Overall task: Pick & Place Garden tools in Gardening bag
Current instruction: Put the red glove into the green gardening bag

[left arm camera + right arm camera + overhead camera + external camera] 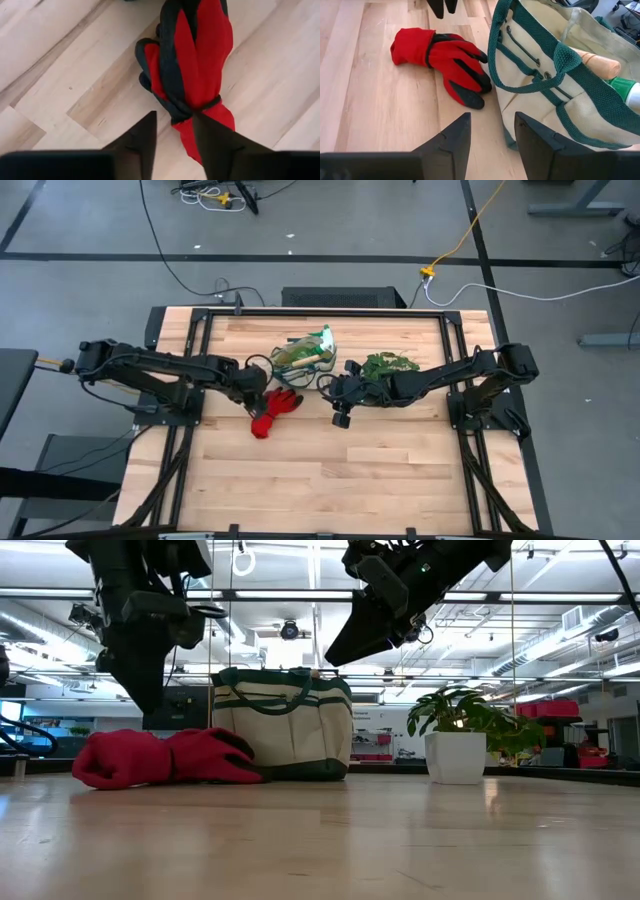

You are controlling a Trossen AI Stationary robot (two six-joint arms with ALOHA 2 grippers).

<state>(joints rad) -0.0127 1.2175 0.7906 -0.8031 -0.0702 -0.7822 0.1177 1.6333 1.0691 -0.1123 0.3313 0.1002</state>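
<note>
gloves: red gloves [273, 411] bundled, black palms, lying flat on the wooden table [330, 480], just left-near of the bag, not in it
bag: gardening bag [308, 355] upright at table's far middle, cream with dark green trim and straps
in bag: wooden handle [600, 63] and green spray bottle [629, 91] poke out of the top
left gripper: left gripper [174, 142] right above the gloves' cuff end, fingers [142, 145] apart with a gap between them, nothing clamped; right-hand finger sits over the cuff, contact unclear
right gripper: right gripper [491, 145] raised above the table just right-near of the bag, fingers apart, empty
plant: potted plant [462, 735] in white pot, right of the bag, apart from it
table rest: bare wood across the near half
</note>
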